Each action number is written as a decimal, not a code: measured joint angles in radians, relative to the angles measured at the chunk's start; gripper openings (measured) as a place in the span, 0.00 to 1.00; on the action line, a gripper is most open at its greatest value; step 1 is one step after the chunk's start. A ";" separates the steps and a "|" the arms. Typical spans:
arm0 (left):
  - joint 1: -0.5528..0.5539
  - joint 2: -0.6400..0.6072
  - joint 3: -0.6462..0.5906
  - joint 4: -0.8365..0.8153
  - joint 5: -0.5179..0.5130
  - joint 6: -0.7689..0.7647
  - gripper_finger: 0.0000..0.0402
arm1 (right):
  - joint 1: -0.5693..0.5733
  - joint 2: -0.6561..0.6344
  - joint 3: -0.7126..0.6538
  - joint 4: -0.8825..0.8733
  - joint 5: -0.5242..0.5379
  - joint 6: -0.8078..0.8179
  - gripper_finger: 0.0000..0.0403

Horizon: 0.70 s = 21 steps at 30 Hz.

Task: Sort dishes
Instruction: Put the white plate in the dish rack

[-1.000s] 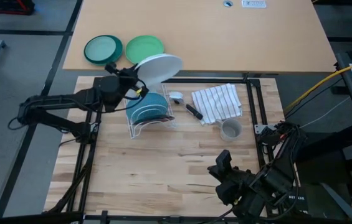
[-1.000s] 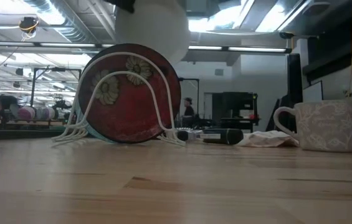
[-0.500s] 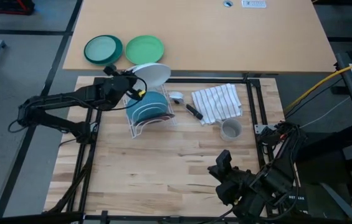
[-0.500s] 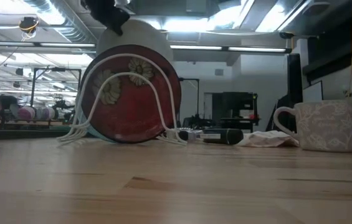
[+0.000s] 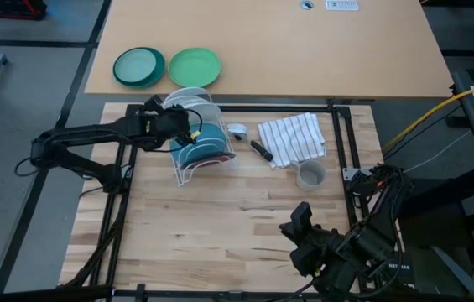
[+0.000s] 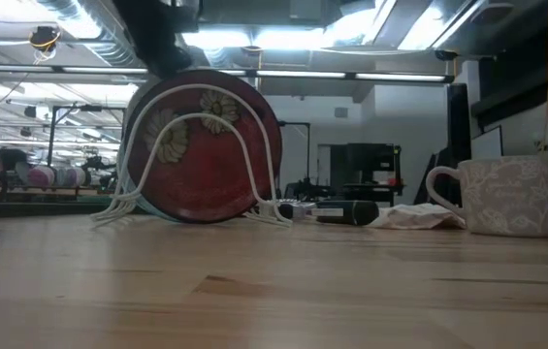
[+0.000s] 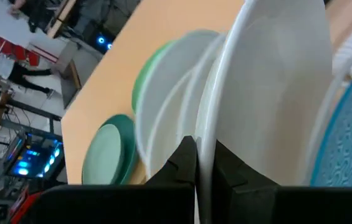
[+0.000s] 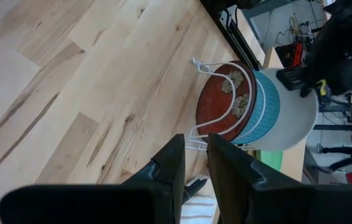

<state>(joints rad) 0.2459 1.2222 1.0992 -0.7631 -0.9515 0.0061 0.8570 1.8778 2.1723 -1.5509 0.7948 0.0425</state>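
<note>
A white wire rack (image 5: 188, 172) holds the dark red flowered plate (image 6: 206, 155) in front and the teal plate (image 5: 199, 138) behind it, both upright on edge. My left gripper (image 5: 183, 117) is shut on the white plate (image 5: 190, 98), which stands upright in the middle of the rack, behind the teal plate (image 8: 266, 102). In the low view the red plate hides the white one. My right gripper (image 5: 302, 215) waits near the table's near edge, slightly open and empty. My left gripper pinches the white plate's rim (image 7: 205, 146) between its two fingers, one on each face, at the plate's upper left edge. It comes slanting from the table's left. The plate stands upright in a middle slot of the rack. Whether its lower edge rests there is hidden.
Three green plates (image 5: 139, 66) (image 5: 195, 66) lie on the tan table beyond. A striped cloth (image 5: 293, 138), a black marker (image 5: 261, 151) and a grey cup (image 5: 310, 174) lie right of the rack. Bare wood (image 5: 220, 226) spreads toward the near edge.
My left gripper has gone down and a little toward the table's left with the white plate. The plate has turned from tilted, high over the rack, to upright on edge behind the teal plate.
</note>
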 joint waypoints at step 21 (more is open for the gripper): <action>-0.001 0.177 0.005 -0.042 -0.013 0.016 0.05 | 0.000 0.000 0.000 0.000 -0.001 0.000 0.18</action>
<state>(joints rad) 0.2451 1.3987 1.1038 -0.8048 -0.9642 0.0221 0.8570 1.8778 2.1723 -1.5513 0.7941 0.0425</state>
